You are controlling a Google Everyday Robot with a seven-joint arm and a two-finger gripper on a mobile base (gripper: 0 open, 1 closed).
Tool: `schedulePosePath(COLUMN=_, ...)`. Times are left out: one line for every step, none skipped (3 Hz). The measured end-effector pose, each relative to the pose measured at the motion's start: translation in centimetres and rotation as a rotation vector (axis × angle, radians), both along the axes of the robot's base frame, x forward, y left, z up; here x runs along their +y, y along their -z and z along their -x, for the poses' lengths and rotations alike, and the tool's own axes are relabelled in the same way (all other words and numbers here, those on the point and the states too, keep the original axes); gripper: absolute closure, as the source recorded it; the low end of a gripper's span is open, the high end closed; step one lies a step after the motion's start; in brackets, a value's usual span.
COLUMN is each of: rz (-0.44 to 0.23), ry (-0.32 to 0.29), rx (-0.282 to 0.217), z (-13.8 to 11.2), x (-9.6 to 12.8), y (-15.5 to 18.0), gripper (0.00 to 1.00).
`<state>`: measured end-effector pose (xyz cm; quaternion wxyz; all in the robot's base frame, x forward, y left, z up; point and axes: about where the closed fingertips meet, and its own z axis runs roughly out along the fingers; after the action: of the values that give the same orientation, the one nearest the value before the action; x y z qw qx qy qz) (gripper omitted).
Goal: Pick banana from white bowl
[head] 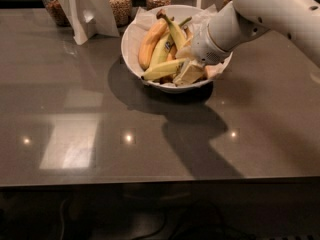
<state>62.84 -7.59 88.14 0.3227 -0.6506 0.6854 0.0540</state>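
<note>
Lying in the white bowl (131, 38) among the other fruit, the banana (163, 52) runs on a slant from the bowl's front left up toward its back right. Its blue sticker faces up at mid-length and its thin greenish stem points at the far rim. An orange banana (150, 43) lies against its left side. A curved yellow banana (176, 31) with a dark stem tip crosses just behind it.

The gripper (189, 74) is down inside the bowl at the front right, just beside the banana's lower half and slightly in front of it. A pale banana (162, 70) lies crosswise along the front of the bowl, with its right end meeting the gripper. Whether the gripper is closed on anything or standing open cannot be told from this view. The white arm (260, 14) comes in from the upper right and covers the bowl's right rim.

Crumpled white paper (145, 19) lines the bowl. The bowl stands toward the back of a glossy grey table (150, 149). Behind it are glass jars (120, 4) of grain, and a white stand (85, 9) is at the back left.
</note>
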Motion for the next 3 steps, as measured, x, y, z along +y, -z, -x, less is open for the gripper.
schedulePosePath(rz=0.0, ry=0.0, rx=0.0, z=0.0, x=0.0, y=-0.4, gripper=0.75)
schedulePosePath(rz=0.017, ry=0.011, rx=-0.018, z=0.1, x=-0.3, y=-0.6, gripper=0.98)
schedulePosePath(rz=0.034, ry=0.015, rx=-0.05, z=0.2, x=-0.6, y=-1.6, gripper=1.0)
